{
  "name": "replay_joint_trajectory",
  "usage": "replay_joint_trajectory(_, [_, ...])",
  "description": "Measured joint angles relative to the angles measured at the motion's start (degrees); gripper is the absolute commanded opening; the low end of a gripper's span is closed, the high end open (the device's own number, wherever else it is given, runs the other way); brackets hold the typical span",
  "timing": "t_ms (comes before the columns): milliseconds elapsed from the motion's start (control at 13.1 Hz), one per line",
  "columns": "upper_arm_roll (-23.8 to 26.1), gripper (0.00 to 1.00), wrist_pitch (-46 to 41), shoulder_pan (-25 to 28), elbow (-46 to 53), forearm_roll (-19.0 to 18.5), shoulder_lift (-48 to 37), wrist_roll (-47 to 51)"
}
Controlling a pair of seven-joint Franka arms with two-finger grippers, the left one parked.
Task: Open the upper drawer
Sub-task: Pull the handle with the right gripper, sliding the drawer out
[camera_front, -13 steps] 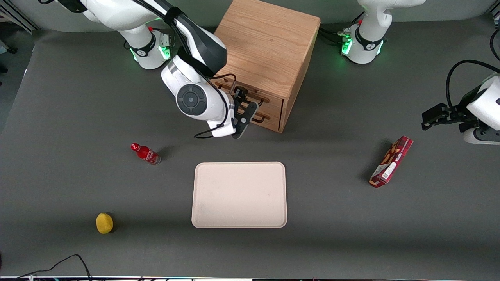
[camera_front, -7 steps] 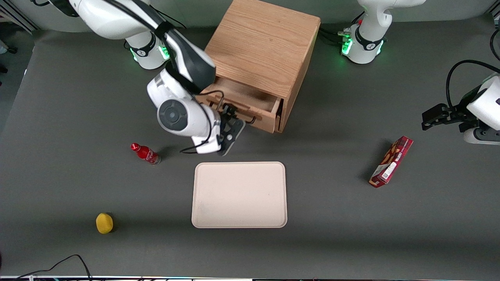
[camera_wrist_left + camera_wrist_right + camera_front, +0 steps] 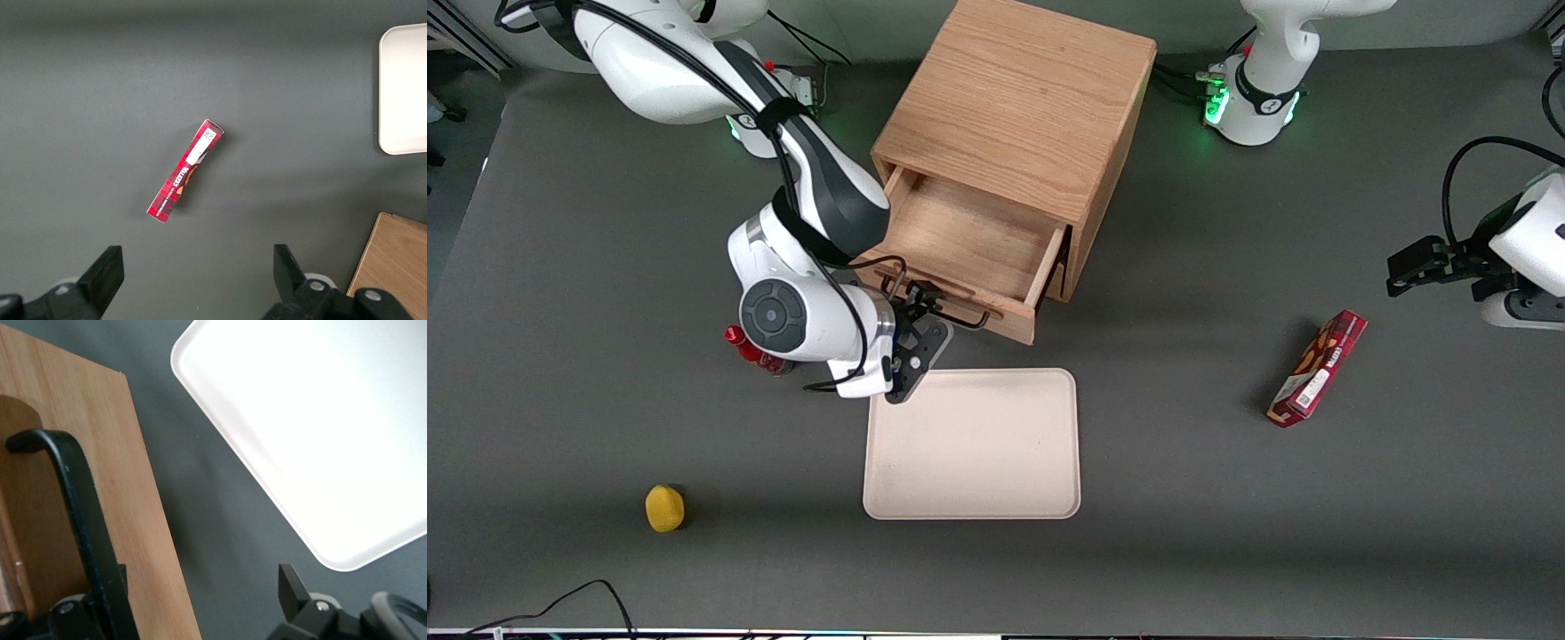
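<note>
While hooked at the drawer front:
Hand (image 3: 911, 307): fingers open at the black wire handle (image 3: 80, 520).
Upper drawer (image 3: 969, 244): pulled well out of the cabinet (image 3: 1018, 98), near the counter's (image 3: 560, 267) back edge.
Tray (image 3: 974, 444): just beside the hand, mid-counter.

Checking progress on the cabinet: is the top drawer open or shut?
Open. The upper drawer is pulled well out of the cabinet, its bare wooden floor showing; the end effector is at its black handle.

Grey worktop (image 3: 1183, 551) carries: oak cabinet (image 3: 1018, 98), cream tray (image 3: 972, 444), red bottle (image 3: 749, 349), yellow ball (image 3: 664, 508), red carton (image 3: 1318, 368). Pincer (image 3: 914, 307) at drawer handle.
</note>
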Motion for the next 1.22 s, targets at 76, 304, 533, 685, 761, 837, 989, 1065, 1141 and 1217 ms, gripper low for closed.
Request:
replay_joint_trajectory(76, [-0.6,1.00,-1.0,0.0,1.4,0.0,0.6,-0.6])
replay_joint_trajectory(304, [-1.6,1.00,-2.9,0.0,5.8,0.0,2.7,-1.4])
replay_joint_trajectory(533, [-3.0,1.00,-3.1,0.0,9.2,0.0,4.8,-2.7])
replay_joint_trajectory(685, [-3.5,1.00,-3.3,0.0,11.6,0.0,6.3,-3.3])
replay_joint_trajectory(761, [-3.8,1.00,-3.4,0.0,12.3,0.0,6.7,-3.5])
replay_joint_trajectory(837, [-4.2,1.00,-4.2,0.0,13.4,0.0,7.1,-4.3])
replay_joint_trajectory(989, [-5.5,1.00,-7.5,-0.1,16.3,0.0,7.6,-6.3])
replay_joint_trajectory(1065, [-5.9,1.00,-9.6,-0.1,18.0,0.0,7.7,-6.8])
replay_joint_trajectory(1141, [-6.0,1.00,-11.5,-0.1,19.9,0.0,7.6,-6.9])
replay_joint_trajectory(1217, [-6.0,1.00,-13.3,-0.1,21.8,0.0,7.4,-6.9])
